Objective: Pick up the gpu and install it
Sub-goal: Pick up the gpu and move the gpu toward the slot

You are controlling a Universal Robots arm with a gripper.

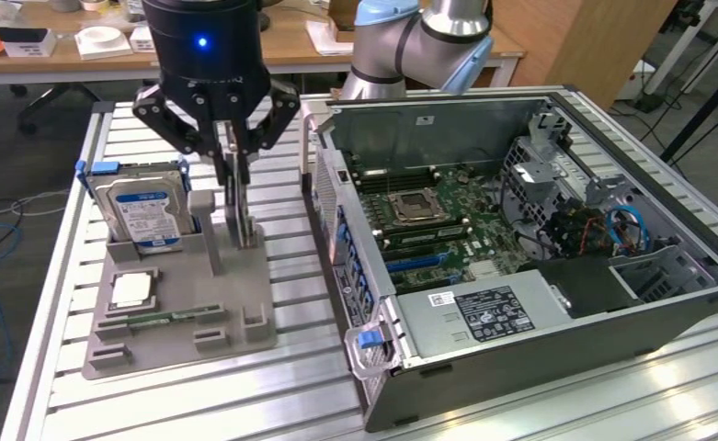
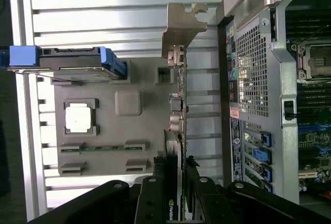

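Note:
The gpu (image 1: 244, 220) stands on edge in the grey holder block (image 1: 230, 308), to the exterior view's left of the open computer case (image 1: 371, 276). My gripper (image 1: 233, 173) comes down from above, its fingers shut on the card's upper edge. In the wrist view the gpu (image 2: 178, 105) is seen edge-on: green board, silver end bracket (image 2: 181, 25) at the far end, black cooler between my gripper's (image 2: 176, 177) black fingers. Whether the card is lifted off the holder I cannot tell.
On the holder block (image 2: 139, 131) are a hard drive (image 1: 144, 211) in a blue caddy, a square processor chip (image 1: 131, 289) and a narrow memory stick (image 1: 168, 317). The case lies open with its motherboard (image 1: 457, 220) exposed. All rests on a ribbed aluminium table (image 1: 285, 386).

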